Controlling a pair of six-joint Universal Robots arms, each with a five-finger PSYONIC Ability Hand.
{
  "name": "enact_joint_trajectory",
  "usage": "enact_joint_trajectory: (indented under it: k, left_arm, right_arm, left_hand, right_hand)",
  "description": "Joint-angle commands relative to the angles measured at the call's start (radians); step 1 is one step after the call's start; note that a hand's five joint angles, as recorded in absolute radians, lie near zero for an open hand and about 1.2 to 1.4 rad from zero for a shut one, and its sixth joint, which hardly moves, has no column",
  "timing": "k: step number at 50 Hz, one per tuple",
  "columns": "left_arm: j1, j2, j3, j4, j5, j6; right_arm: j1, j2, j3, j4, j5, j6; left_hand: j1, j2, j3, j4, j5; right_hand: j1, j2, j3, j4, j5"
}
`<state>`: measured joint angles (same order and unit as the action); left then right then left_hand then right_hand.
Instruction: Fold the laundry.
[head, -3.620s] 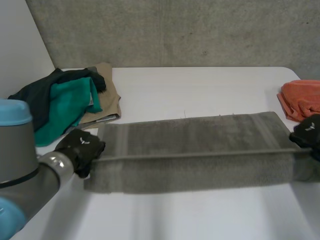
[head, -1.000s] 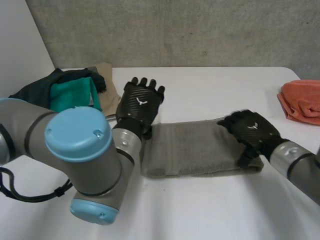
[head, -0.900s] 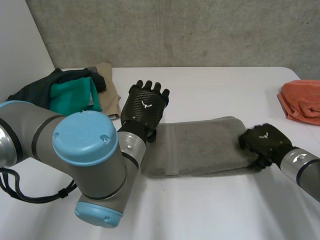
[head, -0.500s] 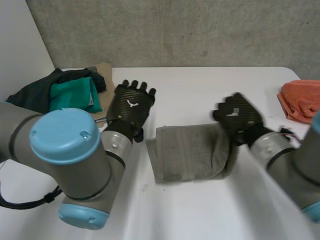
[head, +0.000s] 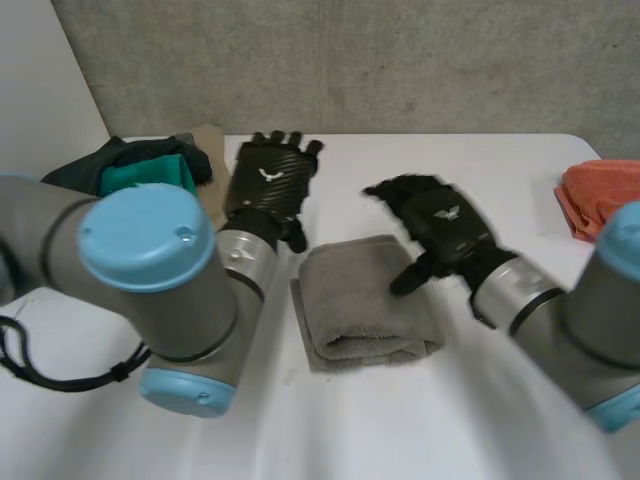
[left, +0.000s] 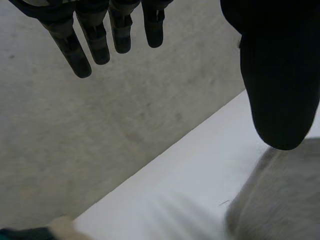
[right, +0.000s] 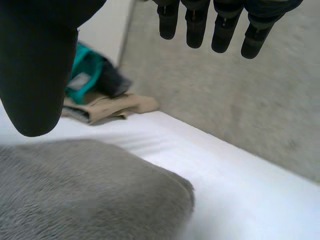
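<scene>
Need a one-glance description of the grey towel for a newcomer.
On the white table, look mid-table between the left hand and the right hand. The towel lies there, folded into a thick bundle. It is plain grey, unlike the teal-and-dark pile far left and the orange cloth at the right edge.

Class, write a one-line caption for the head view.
Open left hand and open right hand at a folded grey towel.
</scene>
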<state>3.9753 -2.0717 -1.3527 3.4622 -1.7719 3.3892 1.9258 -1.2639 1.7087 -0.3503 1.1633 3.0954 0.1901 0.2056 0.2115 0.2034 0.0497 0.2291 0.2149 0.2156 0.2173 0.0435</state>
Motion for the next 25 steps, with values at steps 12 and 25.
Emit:
enact_joint_trajectory:
  k: [12,25]
  left_arm:
    - [-0.068,-0.286,0.155,-0.252,0.034,-0.079]
    - [-0.053,-0.269,0.153,-0.353,0.006,0.021]
  right_arm:
    - [-0.053,0.319,-0.283,0.404,-0.007,-0.086]
    - [-0.034,0.279,-0.293,0.432,0.096,-0.302]
  left_hand:
    - [0.029,0.014,0.008,0.016,-0.005]
    - [0.012,-0.004,-0.01,-0.002,-0.022]
  right_hand:
    - [-0.055,-0.04,-0.041,-0.043,-0.044]
    - [-0.055,-0.04,-0.041,-0.043,-0.044]
